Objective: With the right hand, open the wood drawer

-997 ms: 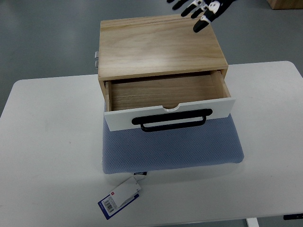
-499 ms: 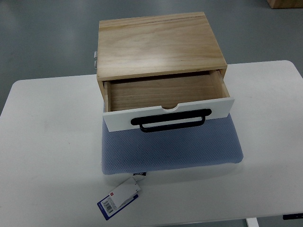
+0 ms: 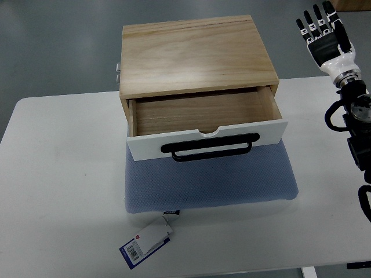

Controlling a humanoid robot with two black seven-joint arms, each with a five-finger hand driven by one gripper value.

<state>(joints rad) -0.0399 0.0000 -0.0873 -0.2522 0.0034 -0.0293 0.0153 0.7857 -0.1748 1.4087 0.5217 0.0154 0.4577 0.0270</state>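
Wooden cabinet (image 3: 194, 55) stands on a blue-grey mat (image 3: 211, 179) at the middle of the white surface (image 3: 58, 191). Its wood drawer (image 3: 203, 124) is pulled out toward the camera, the white front panel overhanging the mat and the black handle (image 3: 210, 147) facing forward. The drawer's interior shows bare wood; its rear part is hidden under the cabinet top. A small metal fitting (image 3: 117, 70) at the cabinet's left rear is only partly visible and cannot be identified. A tag (image 3: 148, 241) lies just off the mat's near left corner, its print too small to read.

Right robot hand (image 3: 323, 32) is at the upper right, well apart from the drawer and beyond its right rear corner, touching nothing. Its fingers are straight, side by side and holding nothing. The forearm runs down the right edge and is cut off by the frame. No left arm shows.
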